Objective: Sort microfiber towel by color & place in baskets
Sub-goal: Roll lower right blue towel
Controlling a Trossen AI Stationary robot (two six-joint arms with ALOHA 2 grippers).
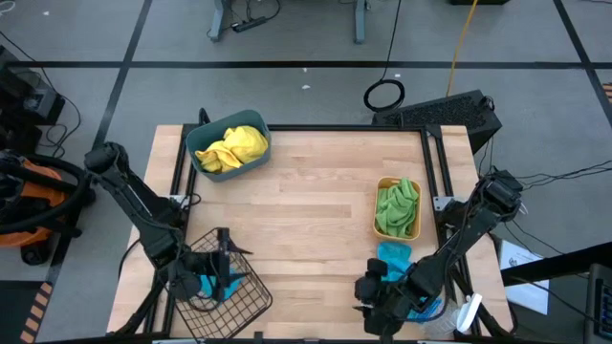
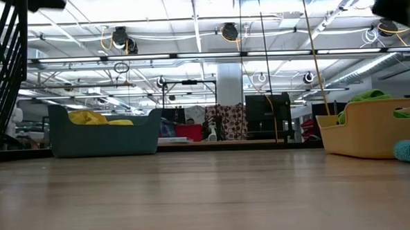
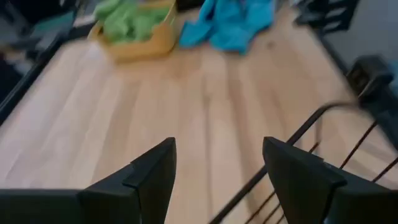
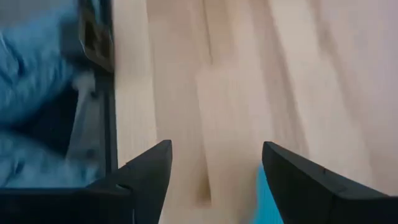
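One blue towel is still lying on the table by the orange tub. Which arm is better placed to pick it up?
The right. Its open gripper hangs just beside the blue towel, near the orange tub. The left gripper, also open and empty, sits over the wire basket across the table.

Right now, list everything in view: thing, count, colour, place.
teal bin: one, far left of table, yellow towels inside
orange tub: one, right side, green towels inside
wire basket: one, dark, near left corner, blue towel inside
blue towel on table: one, just near side of the tub
table: one, light wood
left gripper: open, empty, over the wire basket
right gripper: open, empty, at the near right edge
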